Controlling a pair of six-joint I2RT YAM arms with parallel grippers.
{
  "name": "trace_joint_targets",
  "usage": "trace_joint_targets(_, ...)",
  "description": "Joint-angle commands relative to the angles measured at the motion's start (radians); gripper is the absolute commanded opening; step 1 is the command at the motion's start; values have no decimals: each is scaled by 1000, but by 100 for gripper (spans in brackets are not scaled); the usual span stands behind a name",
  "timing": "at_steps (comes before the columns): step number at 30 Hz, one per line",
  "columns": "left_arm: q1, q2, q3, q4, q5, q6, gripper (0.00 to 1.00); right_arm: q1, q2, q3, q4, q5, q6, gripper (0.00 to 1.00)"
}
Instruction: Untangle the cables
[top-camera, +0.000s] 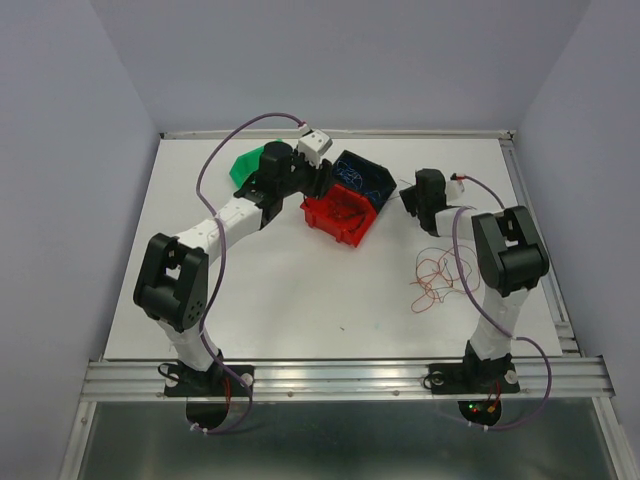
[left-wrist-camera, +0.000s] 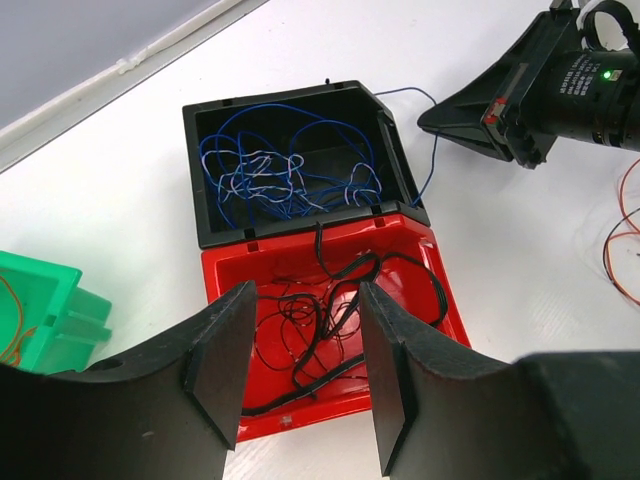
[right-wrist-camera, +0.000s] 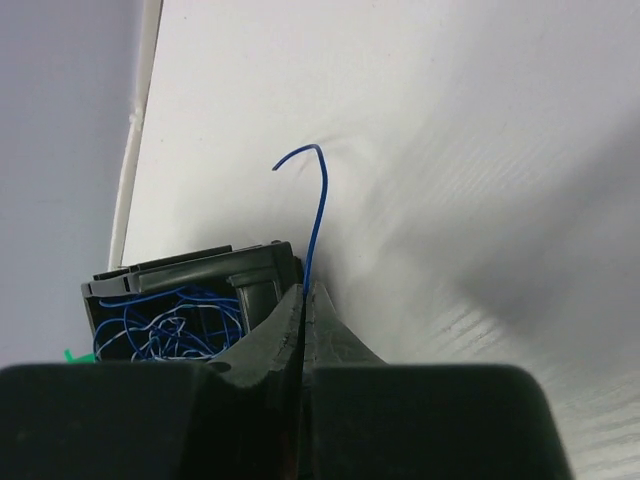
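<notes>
You've got blue cables (left-wrist-camera: 292, 200) mixed with white cables (left-wrist-camera: 240, 178) in the black bin (left-wrist-camera: 290, 97), black cables (left-wrist-camera: 335, 300) in the red bin (left-wrist-camera: 222, 285), a green bin (left-wrist-camera: 45, 300), and orange-brown cables (top-camera: 438, 272) on the white tabletop (top-camera: 300, 290). Your left pincer (left-wrist-camera: 305, 320) and right pincer (right-wrist-camera: 303, 295) are both black.

You'll see a black bin (left-wrist-camera: 400, 165) touching a red bin (left-wrist-camera: 215, 270) on the white table (top-camera: 300, 290) (both are open-topped). A green bin (left-wrist-camera: 55, 300) sits apart, off to their left.
</notes>
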Motion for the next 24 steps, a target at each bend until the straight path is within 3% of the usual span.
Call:
trace_joint_targets(1,6,-31,26,42,20,-9,56,34,-64,-4,64,112,-110,0)
trace_joint_targets(7,6,-29,26,42,21,-9,56,122,-106,-27,188,209,-336,1)
trace_joint_targets(15,6,-15,29,38,37,-14,56,214,-63,-19,409,178,-669,1)
trace_joint_targets(21,7,-17,28,37,40,-14,56,218,-2,45,400,80,-682,1)
trace_joint_targets(24,6,-18,28,37,43,-12,56,220,32,122,304,35,-683,0)
